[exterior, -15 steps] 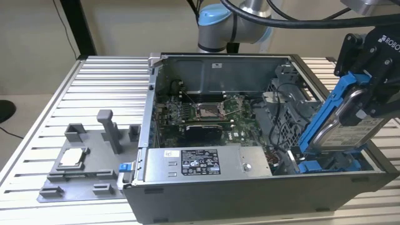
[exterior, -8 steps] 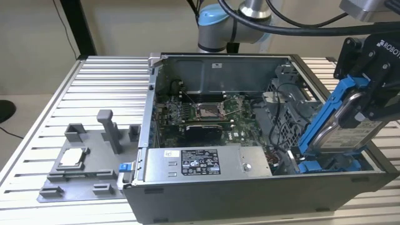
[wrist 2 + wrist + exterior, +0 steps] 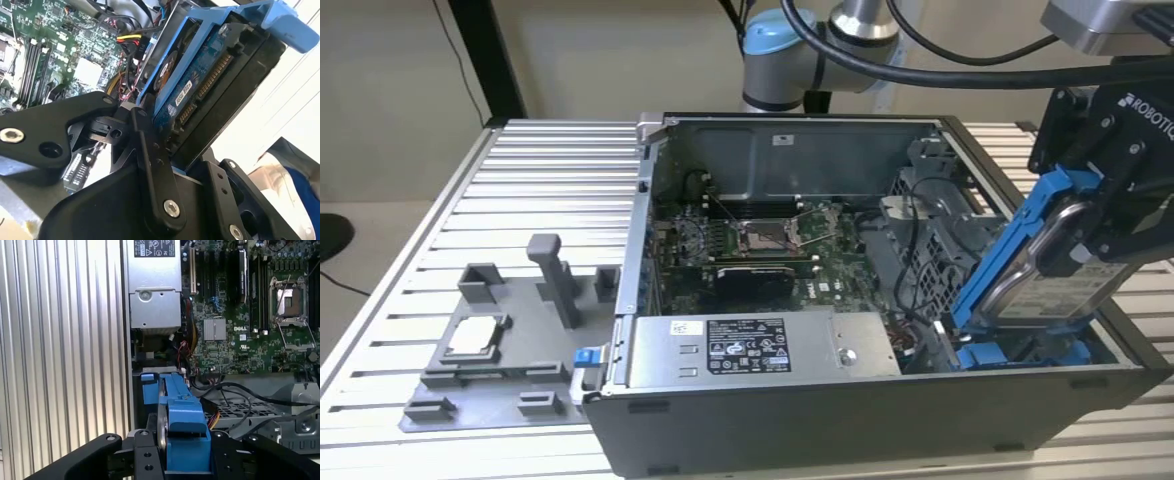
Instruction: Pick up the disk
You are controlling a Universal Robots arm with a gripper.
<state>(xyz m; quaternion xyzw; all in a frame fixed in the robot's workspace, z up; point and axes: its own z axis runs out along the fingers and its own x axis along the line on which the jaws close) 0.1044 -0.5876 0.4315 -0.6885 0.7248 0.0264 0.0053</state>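
Hand (image 3: pixel 1087 235) clamped on the disk (image 3: pixel 1041 275), tilted above the case (image 3: pixel 854 410); lift should clear cables (image 3: pixel 240 390) beneath.

Disk (image 3: pixel 1027 265) in the pincer (image 3: pixel 1101 225), tilted above the open computer case (image 3: pixel 854 400), exterior view's right.

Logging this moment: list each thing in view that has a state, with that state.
disk: gripped, tilted, lifted partly above the case
claw: shut on the disk
computer case: side open, motherboard exposed
processor socket: empty, latch raised
small square chip: lying flat in the grey fixture
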